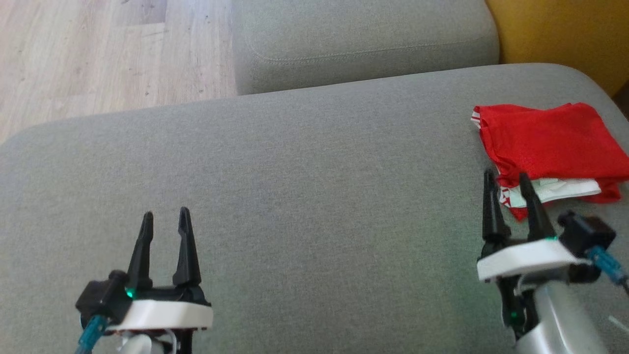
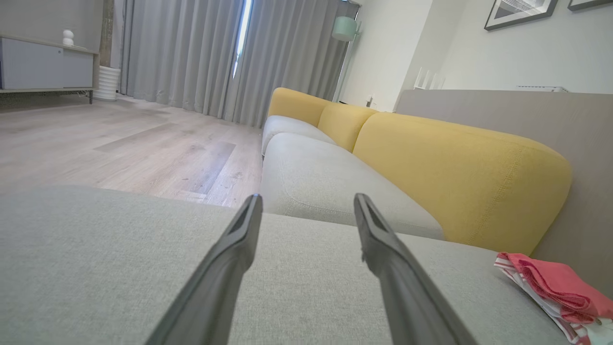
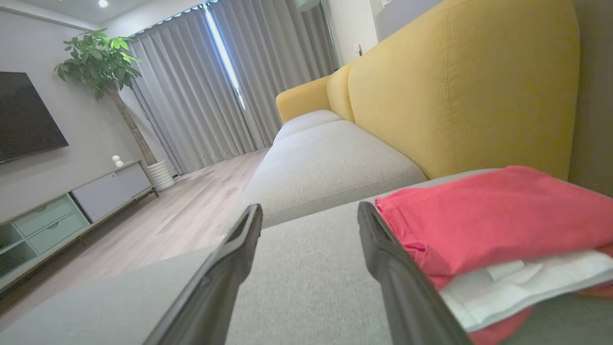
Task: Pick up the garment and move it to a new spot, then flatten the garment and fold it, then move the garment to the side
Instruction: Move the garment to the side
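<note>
Garment (image 1: 550, 142), red with white trim, lay folded at the right end of the grey seat cushion (image 1: 295, 172), close to the yellow backrest (image 3: 455, 81). The right gripper (image 1: 507, 174) hovered just beside its near edge, jaws spread wide and holding nothing; one finger seemed to overlap the cloth, though contact was unclear. The left gripper (image 1: 166, 212) sat well apart over bare cushion, jaws likewise wide and empty.

Grey-yellow sofa (image 2: 431, 158), wood floor (image 2: 119, 143), curtains (image 2: 191, 52)
</note>
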